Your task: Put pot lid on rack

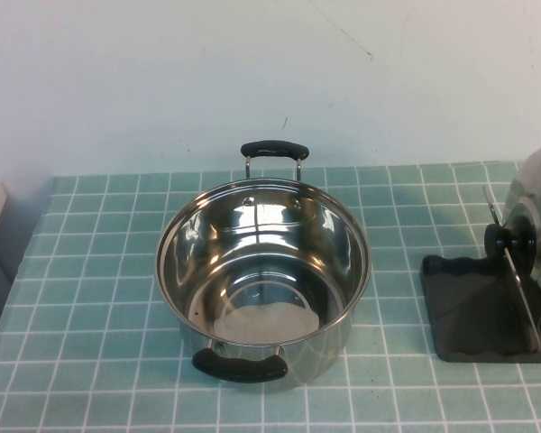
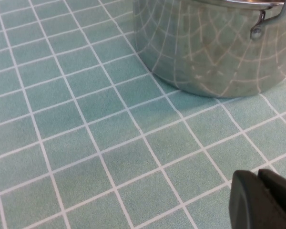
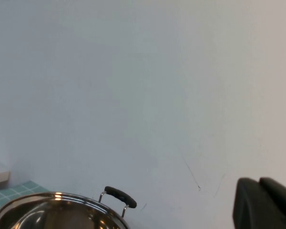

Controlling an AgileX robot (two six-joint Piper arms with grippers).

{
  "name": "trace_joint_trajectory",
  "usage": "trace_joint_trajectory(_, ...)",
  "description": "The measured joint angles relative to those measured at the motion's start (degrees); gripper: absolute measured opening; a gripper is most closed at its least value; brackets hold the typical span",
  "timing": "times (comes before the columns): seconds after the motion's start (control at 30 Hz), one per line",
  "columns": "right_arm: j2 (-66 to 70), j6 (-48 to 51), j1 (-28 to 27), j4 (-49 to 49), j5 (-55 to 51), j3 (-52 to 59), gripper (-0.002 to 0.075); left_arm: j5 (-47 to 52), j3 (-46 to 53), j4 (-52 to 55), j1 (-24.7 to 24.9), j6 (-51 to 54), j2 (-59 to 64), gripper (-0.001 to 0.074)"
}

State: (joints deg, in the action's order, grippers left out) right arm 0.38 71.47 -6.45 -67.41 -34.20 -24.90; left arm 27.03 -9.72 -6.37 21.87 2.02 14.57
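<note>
Grippers are showing only in the wrist views — left gripper hanging low over the tiles beside the pot, right gripper facing the wall; both seem pressed together. High view alone is showing the pot lid standing on edge in the rack.

A shiny steel pot with black handles sits on a teal cloth gridded in white, beside a dark grey rack holding a silvery lid with a black knob, under a white wall.
</note>
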Motion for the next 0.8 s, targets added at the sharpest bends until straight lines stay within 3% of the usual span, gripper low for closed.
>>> trace_joint_trajectory(0.27, 0.0, -1.4, 0.0, 1.4, 0.8, 1.4, -0.0001, 0.0, 0.1, 0.0, 0.0, 0.0, 0.0, -0.0002)
trace_joint_trajectory(0.47, 0.0, -3.8, -0.4, 13.7, 14.2, 9.3, -0.0001, 0.0, 0.1, 0.0, 0.0, 0.0, 0.0, -0.0002)
trace_joint_trajectory(0.53, 0.0, -10.3, -1.5, 26.2, 19.5, 13.4, -0.0001, 0.0, 0.1, 0.0, 0.0, 0.0, 0.0, -0.0002)
trace_joint_trajectory(0.63, -0.2, -27.8, -3.3, 45.3, 22.5, 18.9, -0.0001, 0.0, 0.1, 0.0, 0.0, 0.0, 0.0, -0.0002)
trace_joint_trajectory(0.8, -1.0, -50.1, -3.9, 61.0, 23.0, 26.0, -0.0001, 0.0, 0.1, 0.0, 0.0, 0.0, 0.0, -0.0002)
